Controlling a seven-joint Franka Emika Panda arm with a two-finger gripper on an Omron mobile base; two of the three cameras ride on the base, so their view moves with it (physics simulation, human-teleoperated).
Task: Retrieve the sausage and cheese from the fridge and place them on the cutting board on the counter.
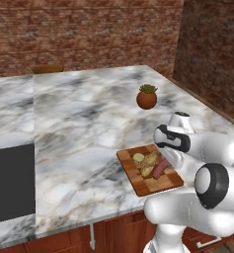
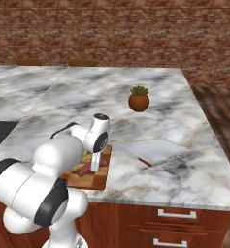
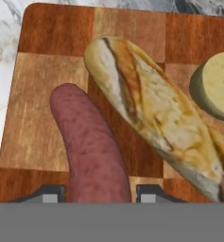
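My arm folds forward from the base, elbow bulging low in the foreground and forearm reaching out over the worktop's (image 1: 79, 118) near edge, wrist bent steeply so the hand points down. My claw (image 3: 100, 193) sits low, its two dark fingertips (image 3: 49, 194) set narrowly apart, one on each side of the sausage (image 3: 87, 146) but not touching it.

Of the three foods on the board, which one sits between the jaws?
The sausage, reddish-brown, runs down between them; the bread loaf and the cheese lie off to one side.
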